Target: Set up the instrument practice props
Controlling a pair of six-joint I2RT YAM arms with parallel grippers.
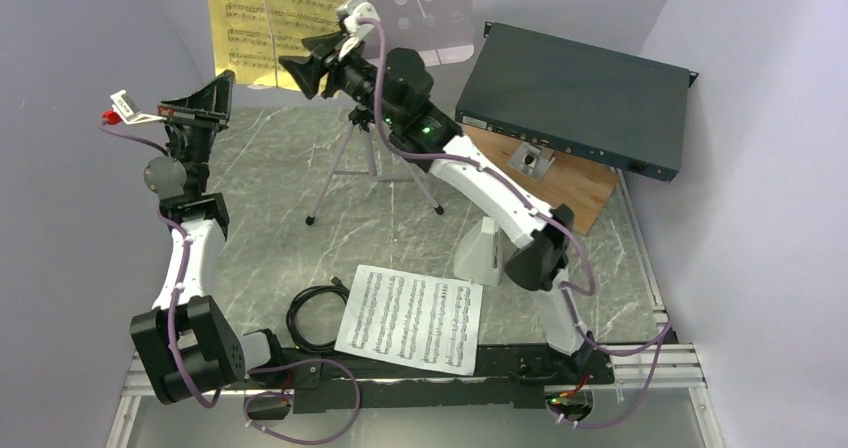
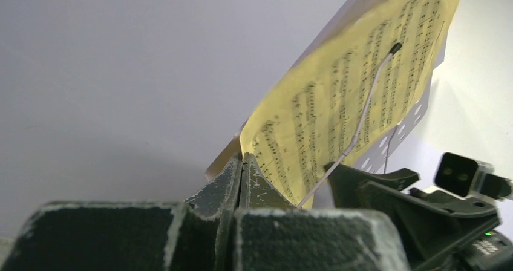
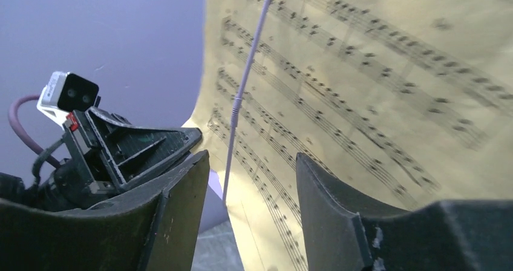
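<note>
- At the 6 o'clock edge of the tabletop [image 1: 250, 248] the white page [image 1: 415, 320] lies flat, with the black cable [image 1: 312, 318] just beside it at 9 o'clock. It is thin, limp paper, best lifted by a corner.
- Past it, toward 1 o'clock, the metronome [image 1: 478, 253] stands upright close to the right arm's elbow (rigid, likely light and easy to tip). Its sloping sides look the place to take hold.
- At the centre the music stand [image 1: 440, 13] rests on splayed tripod legs; a push up high could probably topple it.
- At 12 o'clock the yellow page [image 1: 275, 23] leans on the stand's desk, a thin wire [image 3: 242, 95] crossing it.
- The left pincer [image 2: 242, 161] is closed on the page's lower corner; hard pulling there would likely crease or tear it.
- The right pincer [image 3: 251, 156] stands wide, the wire just beyond its fingertips.
- Walls crowd 9 and 12 o'clock, and the green box [image 1: 580, 98] fills 2 o'clock. The open room lies between the tripod and the white page.
</note>
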